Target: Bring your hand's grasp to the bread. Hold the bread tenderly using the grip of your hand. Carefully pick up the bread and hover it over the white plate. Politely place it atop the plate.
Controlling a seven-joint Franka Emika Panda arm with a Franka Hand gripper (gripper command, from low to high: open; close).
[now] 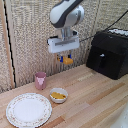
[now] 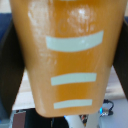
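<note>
No brand or writing readable anywhere; only marks are three pale bars across the bread [image 2: 67,55] in the wrist view, which it fills almost edge to edge, orange-brown & glossy. In the exterior view the hand [image 1: 64,56] hangs high above the wooden table [image 1: 90,95], blue-tipped fingers pinched on the bread [image 1: 67,61], a small orange slab held well clear of the surface. Table is light planks; behind it a woven beige wall w/ a pale vertical post at the exterior view's left. White plate [image 1: 28,110] sits on the table near the front, toward the exterior view's left, well apart from the bread & lower. Just beside the plate: small white bowl [image 1: 58,95] w/ yellow-orange food pieces, & a pink cup [image 1: 40,80] behind. Black toaster [image 1: 110,52] stands at the exterior view's right, cable running up behind it.
</note>
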